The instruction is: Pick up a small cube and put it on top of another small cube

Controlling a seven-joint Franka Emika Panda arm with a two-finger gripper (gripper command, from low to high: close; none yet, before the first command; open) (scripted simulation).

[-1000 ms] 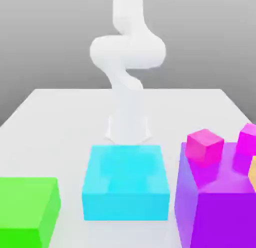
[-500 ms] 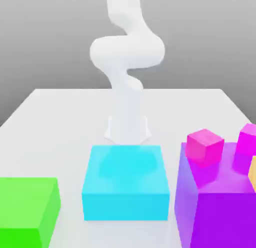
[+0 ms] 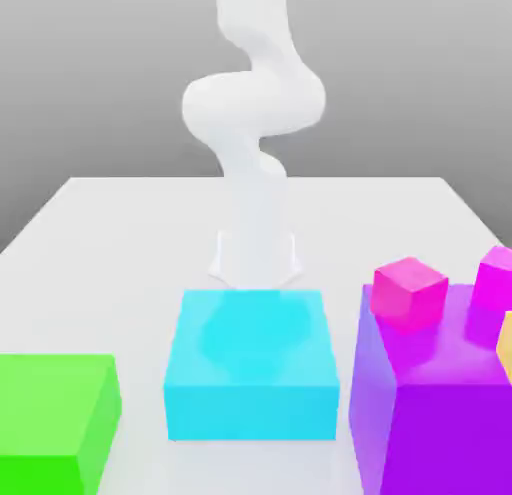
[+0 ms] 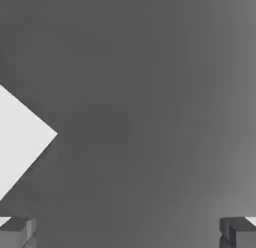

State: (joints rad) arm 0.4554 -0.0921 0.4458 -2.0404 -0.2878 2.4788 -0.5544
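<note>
White table, unlabelled cubes, fingers apart

Smooth white rounded arm; dark grey blocky fingertips.

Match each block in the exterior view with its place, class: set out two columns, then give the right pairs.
Things:
1. green block
2. cyan block
3. purple block
4. pink cube

Places:
A. on top of the purple block
B. at the view's left edge
C. at the view's right
D. in the middle, before the arm's base

Pairs: 1-B, 2-D, 3-C, 4-A
</note>
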